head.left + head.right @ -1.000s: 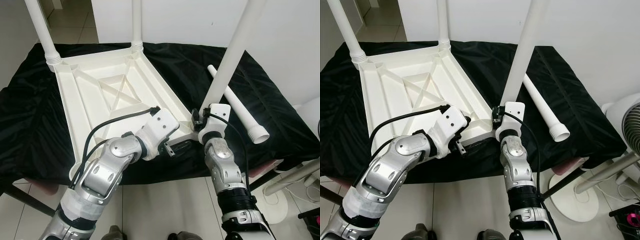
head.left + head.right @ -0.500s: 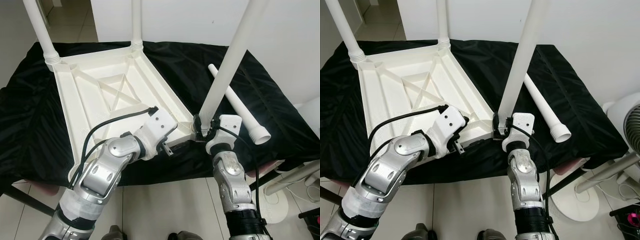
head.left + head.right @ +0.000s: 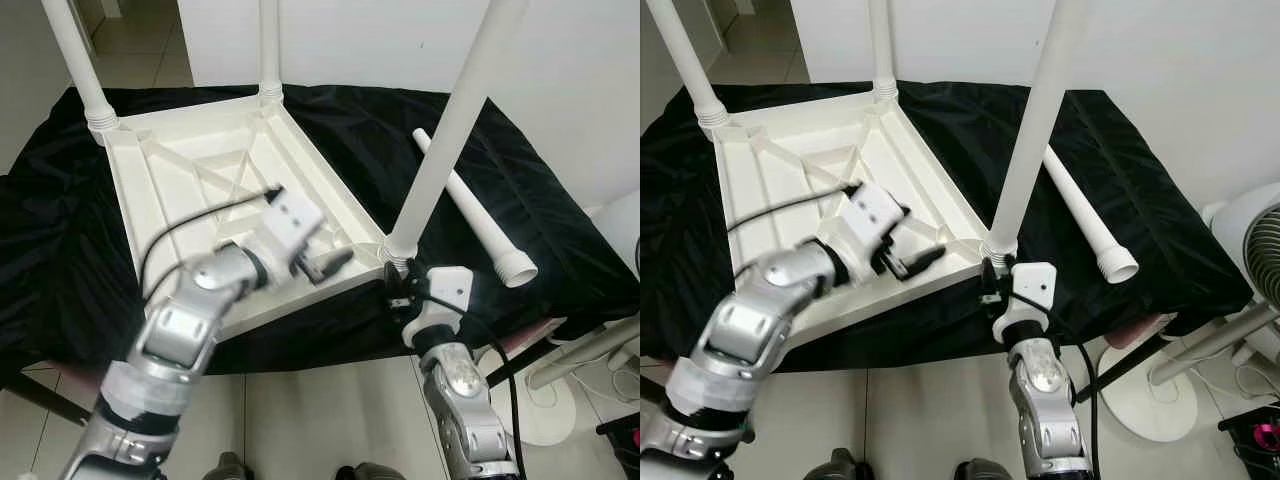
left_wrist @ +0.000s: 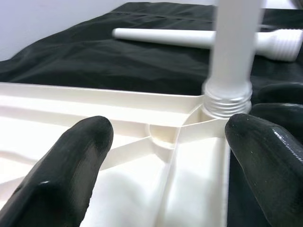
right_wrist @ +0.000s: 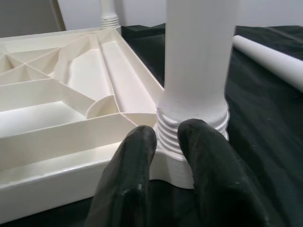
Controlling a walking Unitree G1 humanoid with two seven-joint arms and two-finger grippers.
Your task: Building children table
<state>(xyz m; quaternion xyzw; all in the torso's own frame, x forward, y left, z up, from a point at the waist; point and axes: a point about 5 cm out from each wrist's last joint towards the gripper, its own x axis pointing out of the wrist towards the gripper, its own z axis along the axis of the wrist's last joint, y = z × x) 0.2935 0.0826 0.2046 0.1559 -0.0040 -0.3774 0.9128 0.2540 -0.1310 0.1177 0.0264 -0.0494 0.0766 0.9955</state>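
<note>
Upside down across the left and centre of the head views, on a black cloth [image 3: 560, 240]: the white table top [image 3: 190, 215], ribbed underside up, with legs screwed into three corners, namely a far-left leg [image 3: 72, 55] at the upper left of the frame, a far-middle leg [image 3: 268, 45] at top centre, and a near-right leg [image 3: 455, 120] rising from just right of centre to the top edge. Lower left, blurred, the silver left arm, reaching up over the ribbed underside; the left gripper [image 3: 330, 265] just left of centre, fingers [image 4: 71, 165] spread wide apart with nothing between them, hovering over the underside to the left of the near-right corner. Just below the base of the near-right leg, the right gripper [image 3: 985, 285], fingers [image 5: 132, 179] nearly together, tips by the threaded collar at the foot of the leg, gripping nothing. Toward the right, lying loose on the cloth, a fourth leg [image 3: 470, 205], threaded end nearest the camera. At the far right edge, a white fan [image 3: 1255, 250].
</note>
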